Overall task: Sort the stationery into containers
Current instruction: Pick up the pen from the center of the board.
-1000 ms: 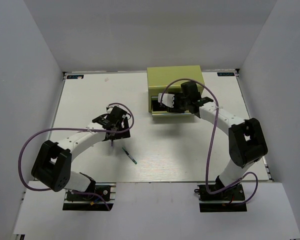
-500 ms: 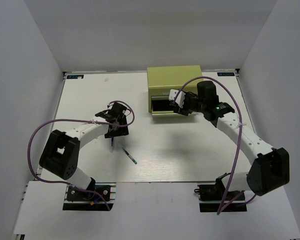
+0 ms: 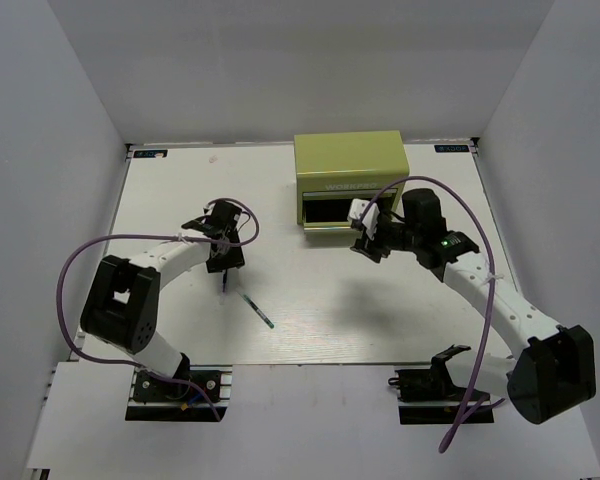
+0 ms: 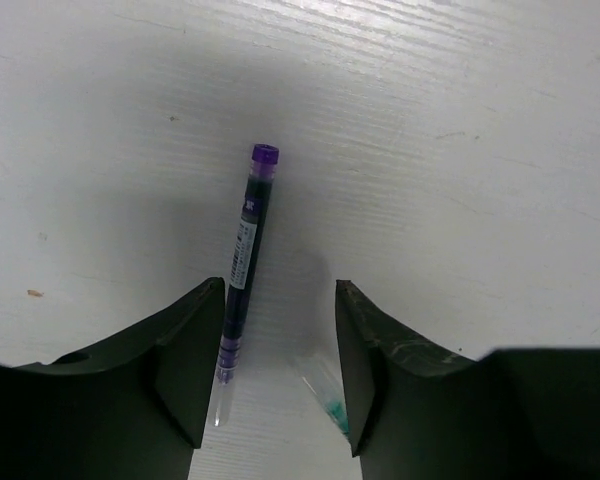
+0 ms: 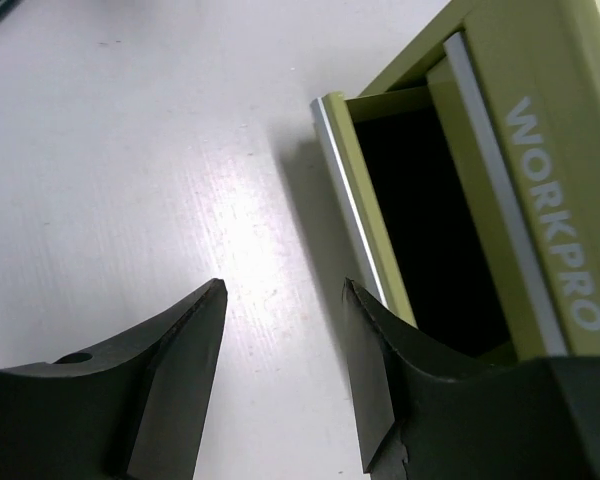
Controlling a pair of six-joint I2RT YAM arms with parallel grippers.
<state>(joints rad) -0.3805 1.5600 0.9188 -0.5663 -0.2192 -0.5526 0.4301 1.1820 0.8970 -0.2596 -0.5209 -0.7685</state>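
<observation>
Overhead, at the far middle of a white surface [image 3: 180, 190]: an olive-green box [image 3: 350, 170], rectangular, with white "WORKPRO" lettering across its front. Low on that front, a drawer [image 3: 330, 212] pulled partway out, showing as a dark slot. From the right wrist, the same box [image 5: 540, 130] close up, its drawer [image 5: 365, 215] edged with a silver strip; interior in deep shadow (contents impossible to tell). Just in front of the box, toward its right side, the right gripper [image 3: 365, 235], fingers about half open and holding nothing; in its own view [image 5: 285, 290], only bare surface between the two dark fingers, with the drawer's corner just beside them. Well apart, left of centre, the left gripper [image 3: 223, 262] pointed down over the surface. From the left wrist [image 4: 280, 300], fingers about half open, with a slim purple-capped pen [image 4: 242, 285] lying flat between them, hard against the finger on the left of the view, cap pointing away from the camera; not pinched, and contact impossible to judge. Near the other finger, the teal end of a green-tipped pen [image 4: 332, 405]; overhead, that green-tipped pen [image 3: 258, 311] lying at a slant on the surface, just nearer than the left gripper. Nothing between the pens and the box but open surface. Purple cables [image 3: 70, 280] looping along both arms.
</observation>
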